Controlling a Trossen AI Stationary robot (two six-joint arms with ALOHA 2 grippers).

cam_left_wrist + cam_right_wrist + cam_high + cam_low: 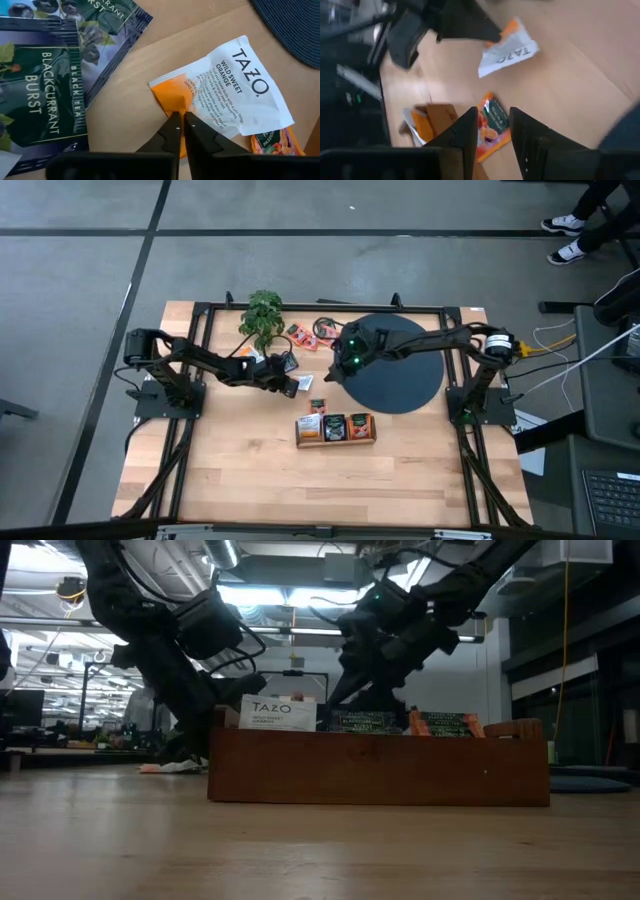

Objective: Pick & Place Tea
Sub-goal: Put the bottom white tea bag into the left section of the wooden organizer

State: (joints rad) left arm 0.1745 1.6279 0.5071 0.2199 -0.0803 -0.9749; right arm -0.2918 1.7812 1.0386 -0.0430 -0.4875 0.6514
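My left gripper [181, 117] is shut on a white-and-orange tea packet [235, 85] near the table's middle [297, 386]. The right wrist view also shows this packet [512, 49]. Dark teal packets [40, 85] lie beside it. My right gripper [492, 135] is open and hangs above an orange-red packet [490, 125] that lies flat on the wood. In the high view it [333, 373] is at the black disc's left edge. My left gripper pinches the white-and-orange packet by its orange end [172, 95] between the two fingertips. The fingers come from the table's left, slanting down. The packet sticks out past the fingertips, tilted, and rests on the wood near another orange packet [275, 142].
A wooden tray [335, 442] holding upright packets stands toward the near edge, just below both grippers. The black disc [400, 380] lies to the right. A small green plant [262, 315] and loose packets [305, 337] sit toward the far edge. Bare wood lies near the front.
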